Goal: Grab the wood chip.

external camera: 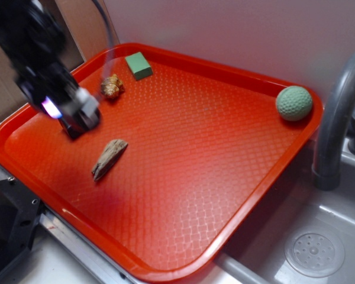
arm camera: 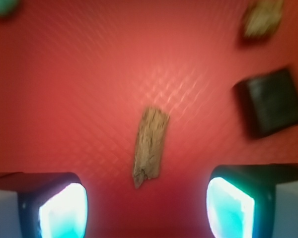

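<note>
The wood chip [arm camera: 150, 146] looks light, stiff and rough-grained; the spread tool [arm camera: 146, 208] should pinch across its narrow middle

bare tray [external camera: 225, 177] around wood chip [external camera: 109, 158], shell lump [external camera: 112, 87] well apart

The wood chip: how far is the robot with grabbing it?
Done: the gripper is above the red plastic tray, its jaws wide apart. In hand: lining up on the flat grey-brown wood chip, which lies untouched between and ahead of the jaws. Left: descend, close, lift.
</note>
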Robot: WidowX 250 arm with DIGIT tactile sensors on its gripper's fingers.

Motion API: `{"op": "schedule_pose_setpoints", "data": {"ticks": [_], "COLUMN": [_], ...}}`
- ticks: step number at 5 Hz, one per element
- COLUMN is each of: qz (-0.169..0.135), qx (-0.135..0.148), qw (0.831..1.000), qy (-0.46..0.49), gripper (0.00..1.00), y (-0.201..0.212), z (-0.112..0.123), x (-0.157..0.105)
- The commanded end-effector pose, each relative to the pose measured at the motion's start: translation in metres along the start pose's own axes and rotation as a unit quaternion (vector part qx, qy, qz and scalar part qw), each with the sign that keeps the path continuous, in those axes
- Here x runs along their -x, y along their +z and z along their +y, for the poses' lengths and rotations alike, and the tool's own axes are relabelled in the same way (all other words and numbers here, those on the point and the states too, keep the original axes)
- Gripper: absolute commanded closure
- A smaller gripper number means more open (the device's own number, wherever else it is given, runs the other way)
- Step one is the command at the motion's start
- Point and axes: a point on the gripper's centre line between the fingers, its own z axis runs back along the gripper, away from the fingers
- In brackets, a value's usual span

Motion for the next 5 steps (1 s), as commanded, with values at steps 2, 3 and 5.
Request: {"op": "schedule_pose_setpoints", "data": {"ticks": [2, 3, 5], "qz": [0.067, 0.084, 0.123], "qx": [-0.035, -0.034, -0.039], "qw": [0.997, 0.996, 0.992], "qy": [-0.009, -0.001, 0.016], "gripper": [0.0, 0.0, 0.0], "y": [-0.046, -0.055, -0.071], "z": [0.014, 0.022, 0.031], "x": [-0.021, -0.028, -0.042]}}
